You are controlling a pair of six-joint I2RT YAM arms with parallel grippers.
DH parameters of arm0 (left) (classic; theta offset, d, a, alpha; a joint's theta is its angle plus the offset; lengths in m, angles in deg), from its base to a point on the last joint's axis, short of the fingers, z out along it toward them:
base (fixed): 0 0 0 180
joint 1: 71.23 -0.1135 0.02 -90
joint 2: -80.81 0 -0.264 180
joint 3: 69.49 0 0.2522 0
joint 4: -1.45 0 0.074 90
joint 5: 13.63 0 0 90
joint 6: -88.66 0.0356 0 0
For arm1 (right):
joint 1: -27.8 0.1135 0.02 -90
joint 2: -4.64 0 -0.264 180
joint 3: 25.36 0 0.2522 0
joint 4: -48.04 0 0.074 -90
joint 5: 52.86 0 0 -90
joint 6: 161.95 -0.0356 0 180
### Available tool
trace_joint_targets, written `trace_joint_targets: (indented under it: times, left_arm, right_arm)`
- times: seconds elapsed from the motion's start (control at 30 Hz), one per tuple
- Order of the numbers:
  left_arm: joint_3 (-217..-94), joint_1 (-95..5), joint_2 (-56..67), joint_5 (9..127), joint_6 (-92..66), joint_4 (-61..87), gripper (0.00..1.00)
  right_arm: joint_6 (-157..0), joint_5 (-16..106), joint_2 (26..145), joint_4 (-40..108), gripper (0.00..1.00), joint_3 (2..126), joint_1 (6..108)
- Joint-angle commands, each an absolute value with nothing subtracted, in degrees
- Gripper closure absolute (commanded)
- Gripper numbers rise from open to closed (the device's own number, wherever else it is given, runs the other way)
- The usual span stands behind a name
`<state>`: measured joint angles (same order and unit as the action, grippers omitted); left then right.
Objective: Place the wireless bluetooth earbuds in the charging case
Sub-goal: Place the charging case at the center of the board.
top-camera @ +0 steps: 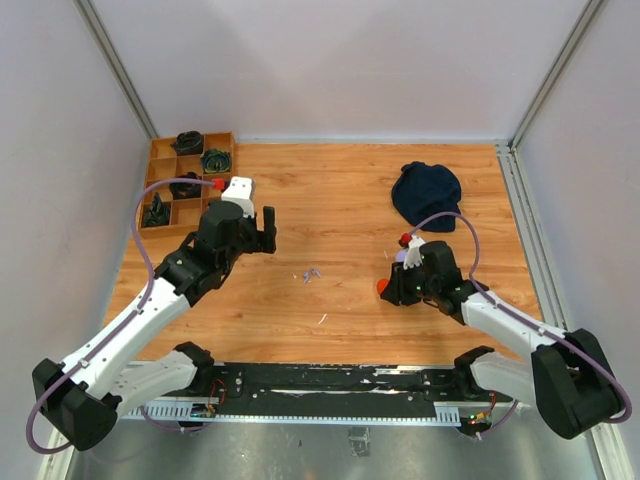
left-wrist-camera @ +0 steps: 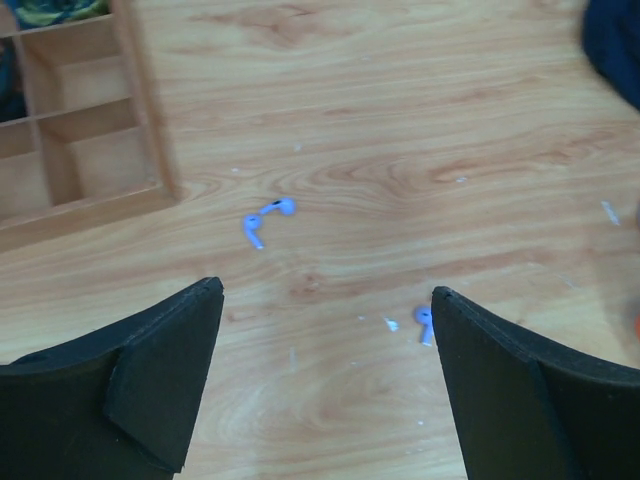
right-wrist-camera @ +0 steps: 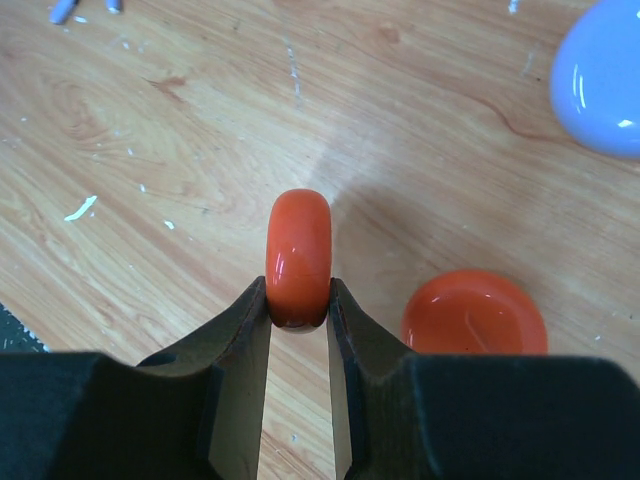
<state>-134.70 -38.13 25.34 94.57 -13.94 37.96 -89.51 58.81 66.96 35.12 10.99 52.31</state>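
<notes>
On the scuffed wooden bench (top-camera: 350, 210), walled by pale panels, the lilac earbuds (left-wrist-camera: 283, 208) lie loose on bare wood before the left end effector (left-wrist-camera: 325, 300), its jaws wide and empty, while the right end effector (right-wrist-camera: 297, 295) clenches an orange-red puck (right-wrist-camera: 298, 245), perhaps the case, on edge

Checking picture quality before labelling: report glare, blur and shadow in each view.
Top view: even light, sharp, but the earbuds are mere specks. Left wrist: earbuds soft, cloth at the corner blurred. Right wrist: orange puck in the right hand sharp, white glare spots on the lilac puck, soft shadow right of the held puck.
</notes>
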Motion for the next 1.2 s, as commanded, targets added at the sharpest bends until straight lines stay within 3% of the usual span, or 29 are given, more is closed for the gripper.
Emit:
trace_joint_targets:
  times: [0.0, 0.17, 0.57, 0.97, 1.17]
  left_arm:
    - [-130.68, -39.13, 27.27, 104.47, -12.11, 33.57, 0.09]
    - [-128.4, -40.2, 28.28, 104.65, -11.45, 32.95, 0.09]
    - [-127.74, -40.53, 29.59, 104.17, -11.76, 32.97, 0.09]
    - [-127.57, -41.21, 30.37, 104.26, -11.98, 32.88, 0.09]
    - [-127.39, -41.66, 30.78, 103.95, -12.24, 32.88, 0.09]
  right_arm:
    - [-90.15, 55.98, 69.75, 31.12, 0.84, 14.17, 51.01]
    - [-90.28, 55.77, 73.31, 30.0, 0.8, 15.44, 50.91]
    - [-89.8, 53.01, 72.08, 24.26, 0.59, 18.3, 50.83]
    - [-84.67, 49.78, 67.19, 15.81, 0.47, 24.32, 50.91]
    - [-80.81, 42.67, 70.84, 16.94, 0.42, 27.69, 50.83]
